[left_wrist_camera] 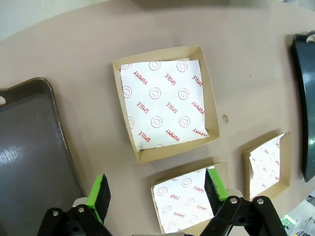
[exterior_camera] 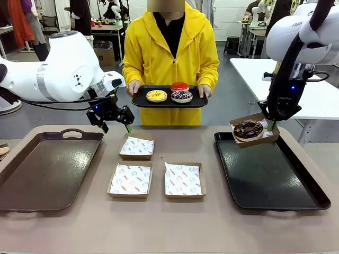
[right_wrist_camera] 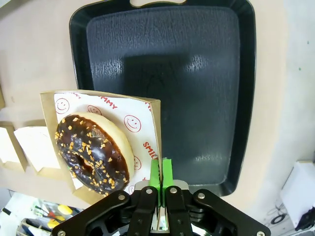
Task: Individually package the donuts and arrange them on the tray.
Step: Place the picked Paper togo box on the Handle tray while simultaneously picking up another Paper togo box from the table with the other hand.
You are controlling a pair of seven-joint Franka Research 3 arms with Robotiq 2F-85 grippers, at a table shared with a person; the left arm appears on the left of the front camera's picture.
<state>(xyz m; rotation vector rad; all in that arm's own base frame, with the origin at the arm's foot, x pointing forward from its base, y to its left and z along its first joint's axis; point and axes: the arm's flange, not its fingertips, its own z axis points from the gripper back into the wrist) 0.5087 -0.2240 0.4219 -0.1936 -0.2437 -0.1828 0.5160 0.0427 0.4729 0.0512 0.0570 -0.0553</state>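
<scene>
Placing step: right claw (exterior_camera: 271,126), pinched tight on the wall of a box (exterior_camera: 263,119), holds the chocolate donut (exterior_camera: 248,128) over the black tray (exterior_camera: 275,180), at its eleven o'clock corner. Next, likely: lower level, release. Idle: left claw (exterior_camera: 116,127), spread wide, empty, above the surface (exterior_camera: 212,222).

A lab workroom: white worktable (exterior_camera: 318,90), stool (exterior_camera: 231,42), cluttered bench (exterior_camera: 106,24), grey floor (exterior_camera: 233,103).
</scene>
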